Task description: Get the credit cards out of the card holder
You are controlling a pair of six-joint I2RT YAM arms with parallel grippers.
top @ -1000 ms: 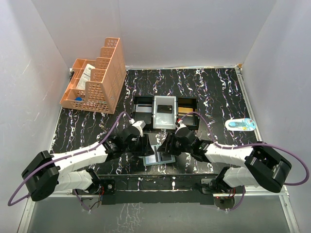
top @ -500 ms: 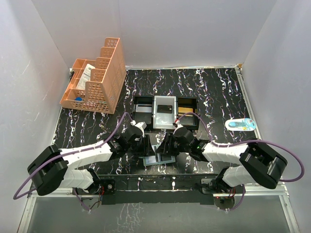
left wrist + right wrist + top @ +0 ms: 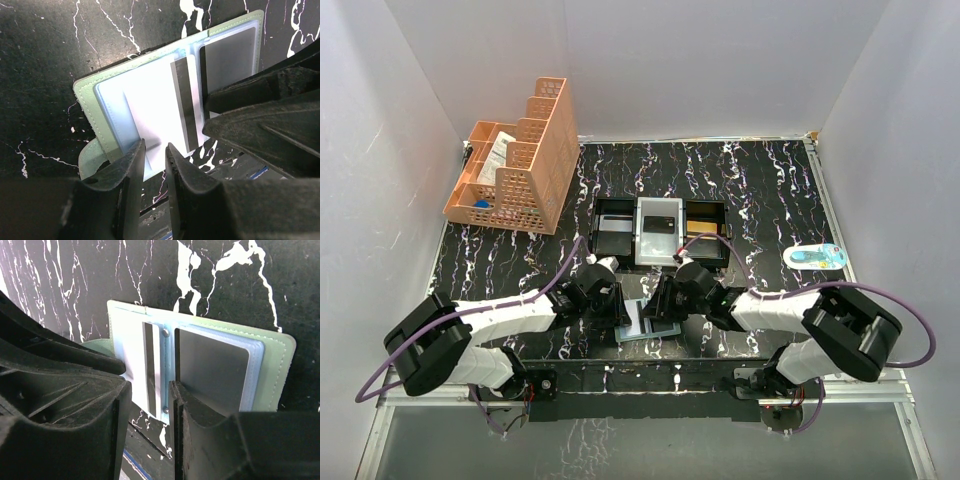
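— From above?
— Shows the card holder [image 3: 642, 328] lying open at the table's [image 3: 770, 190] near middle, left gripper [image 3: 623, 310] and right gripper [image 3: 656, 301] reaching low onto it. Behind, a black-and-white tray [image 3: 612, 228]. Far left, an orange organiser [image 3: 535, 165] with packets, print too small to read.
— Left wrist?
— Shows a striped white card [image 3: 150, 110] and a grey card [image 3: 230, 55] in the panels. Fingers [image 3: 127, 170] almost together at the white card's edge; can't tell whether pinching.
— Right wrist?
— Fingers [image 3: 190, 410] slightly parted, straddling the spine.
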